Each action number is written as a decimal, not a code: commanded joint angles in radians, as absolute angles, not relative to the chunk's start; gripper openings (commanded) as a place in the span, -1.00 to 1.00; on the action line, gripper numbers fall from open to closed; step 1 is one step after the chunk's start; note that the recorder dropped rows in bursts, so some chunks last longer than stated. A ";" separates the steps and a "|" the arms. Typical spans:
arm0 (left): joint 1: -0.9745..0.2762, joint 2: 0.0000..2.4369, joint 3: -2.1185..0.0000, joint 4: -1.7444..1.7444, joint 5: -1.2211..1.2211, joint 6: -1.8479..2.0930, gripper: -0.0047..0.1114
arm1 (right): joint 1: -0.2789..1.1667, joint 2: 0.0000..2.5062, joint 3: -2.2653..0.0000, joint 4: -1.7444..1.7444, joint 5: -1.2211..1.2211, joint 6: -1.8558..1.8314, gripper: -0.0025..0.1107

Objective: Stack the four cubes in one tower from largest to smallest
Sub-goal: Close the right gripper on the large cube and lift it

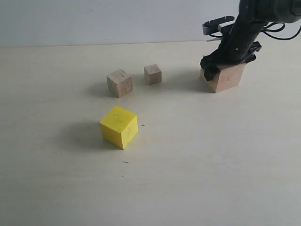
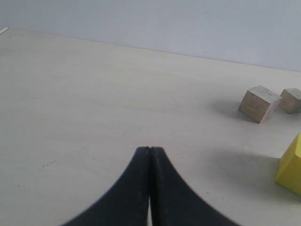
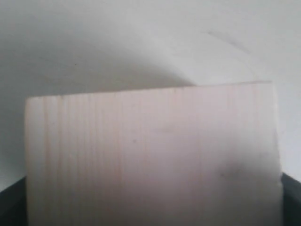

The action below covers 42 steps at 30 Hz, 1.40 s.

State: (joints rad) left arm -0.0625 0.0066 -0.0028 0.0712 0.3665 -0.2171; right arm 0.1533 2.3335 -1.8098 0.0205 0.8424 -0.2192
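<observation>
While seemingly clamping the large pale cube (image 1: 228,80) in the right claw (image 1: 229,63), holds the left claw (image 2: 150,153) pinched together, empty. Yet to stack: yellow cube (image 1: 119,127), small wooden cube (image 1: 119,83), tiniest cube (image 1: 153,74).

Soft, even light; faint leftward shadows; blurry right wrist view

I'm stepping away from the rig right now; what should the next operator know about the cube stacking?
Left gripper: shut, holding nothing.
Right gripper: closed on the large pale cube at far right; the cube seems to rest on the table.
Yellow cube sits alone near the front; small wooden cube and tiniest cube stand apart behind it.
Done: nothing stacked.
Left: yellow onto large, then small, then tiniest.
</observation>
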 commanded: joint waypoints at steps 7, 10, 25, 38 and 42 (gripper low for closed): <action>-0.058 0.000 0.000 0.073 0.364 -0.214 -0.92 | 0.152 2.309 -1.822 0.018 0.842 -0.201 -0.86; -0.058 0.000 0.000 0.073 0.364 -0.214 -0.92 | 0.152 2.291 -1.822 0.018 0.842 -0.172 -0.96; -0.058 0.000 0.000 0.073 0.364 -0.214 -0.92 | 0.152 2.175 -1.822 0.020 0.938 -0.017 -0.96; -0.058 0.000 0.000 0.073 0.364 -0.214 -0.92 | 0.182 2.066 -1.822 0.015 1.052 0.097 -0.96; -0.058 0.000 0.000 0.073 0.364 -0.214 -0.92 | 0.231 2.042 -1.822 -0.014 1.052 0.141 -0.96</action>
